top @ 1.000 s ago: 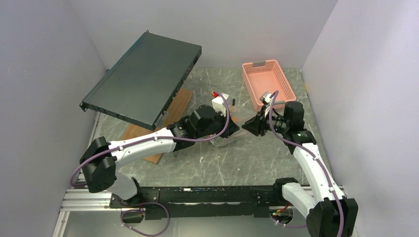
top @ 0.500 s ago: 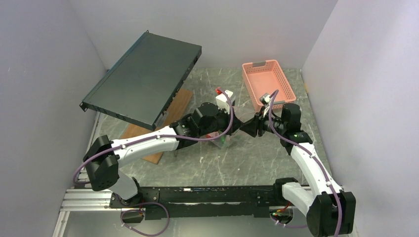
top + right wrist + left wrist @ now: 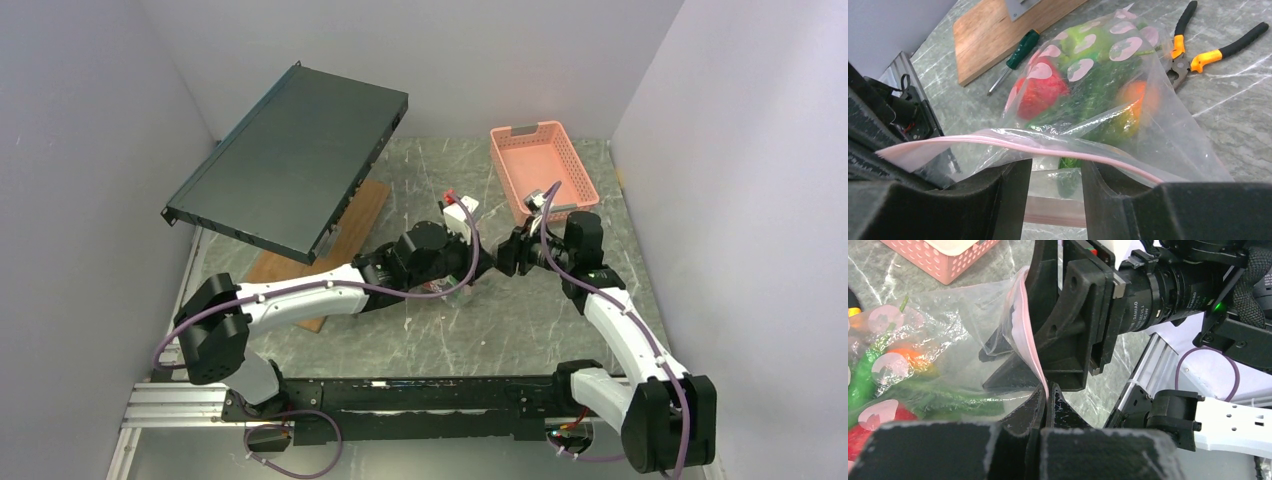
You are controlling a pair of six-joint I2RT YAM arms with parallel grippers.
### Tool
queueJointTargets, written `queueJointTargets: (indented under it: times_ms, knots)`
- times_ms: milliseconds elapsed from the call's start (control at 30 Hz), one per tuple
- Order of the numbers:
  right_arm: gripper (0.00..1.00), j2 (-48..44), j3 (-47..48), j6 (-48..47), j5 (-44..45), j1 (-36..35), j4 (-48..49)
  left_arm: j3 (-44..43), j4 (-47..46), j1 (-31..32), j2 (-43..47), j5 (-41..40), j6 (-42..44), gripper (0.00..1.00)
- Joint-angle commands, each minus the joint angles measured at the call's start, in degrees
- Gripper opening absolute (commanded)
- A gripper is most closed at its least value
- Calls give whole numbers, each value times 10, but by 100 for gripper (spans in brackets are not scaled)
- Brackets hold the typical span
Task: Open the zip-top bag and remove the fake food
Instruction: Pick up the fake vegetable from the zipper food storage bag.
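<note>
The left gripper (image 3: 1047, 390) is clamped on the pink zip strip of the zip-top bag (image 3: 1168, 135), which it holds up by the mouth over the grey table (image 3: 1243, 120) between both arms, fake food (image 3: 1083, 85) inside. The right gripper (image 3: 1053, 172) has its jaws partly apart at the bag's mouth, pinching nothing.
</note>
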State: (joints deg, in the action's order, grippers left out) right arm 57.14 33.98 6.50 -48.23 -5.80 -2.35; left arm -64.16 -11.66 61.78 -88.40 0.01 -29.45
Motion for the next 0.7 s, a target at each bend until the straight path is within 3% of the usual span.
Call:
queueJointTargets:
  times_ms: [0,167,333,567,667]
  knots:
    - [42,15,-7,8,7,-8,46,17,-51,22,0,-22,20,0]
    - [37,16,-5,-11,-11,-14,46,39,-85,38,6,-44,47,0]
    - [35,-4,26,-92,-98,-14,6,60,-110,42,21,-46,66,0]
    - [40,7,61,-124,-107,-14,-24,76,-122,42,24,-36,66,0]
    - [50,22,44,-93,-93,-14,6,77,-127,42,22,-39,60,0]
